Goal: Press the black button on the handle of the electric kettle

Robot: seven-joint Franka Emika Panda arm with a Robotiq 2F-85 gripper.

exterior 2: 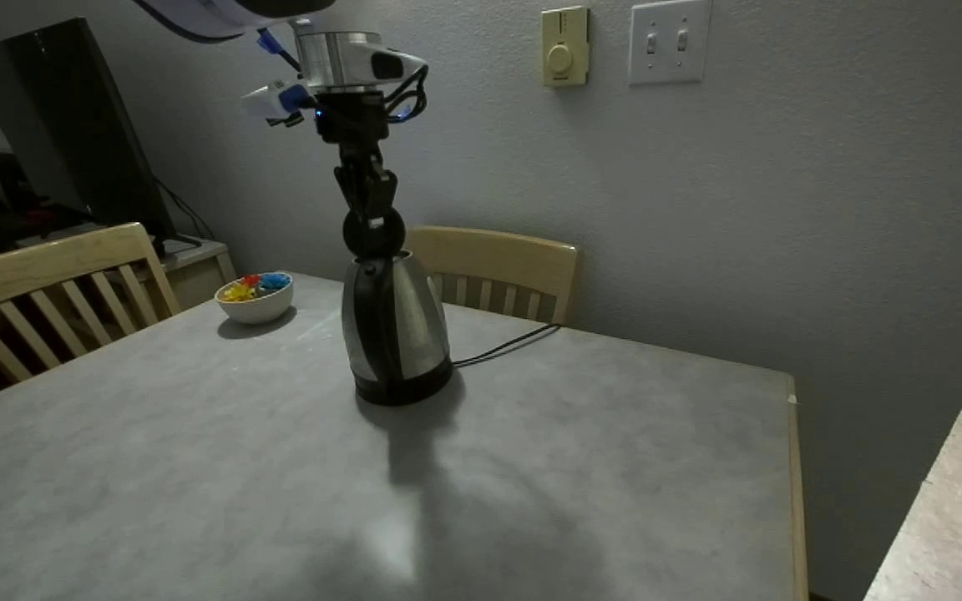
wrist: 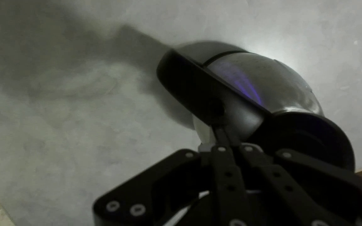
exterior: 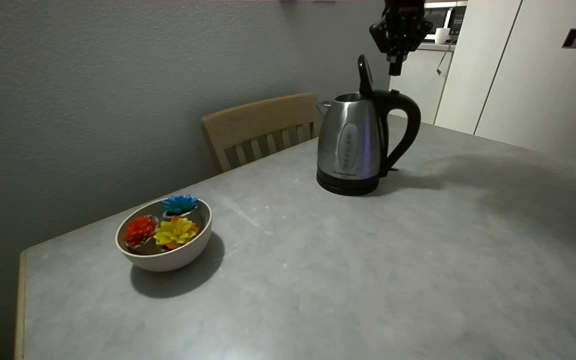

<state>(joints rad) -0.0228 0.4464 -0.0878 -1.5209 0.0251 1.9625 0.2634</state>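
On the table, the kettle is standing, likely feeling hard and slippery, its handle looking best for holding, while the closed, empty claw is hanging above the button on top, probably needing a push.

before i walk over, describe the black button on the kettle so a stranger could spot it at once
On the grey table stands a steel kettle, its black lid standing open. Follow the black loop handle up to its top, beneath the gripper. The button is the small black bump behind the lid, raised from the handle's smooth curve, unlike the big upright lid.
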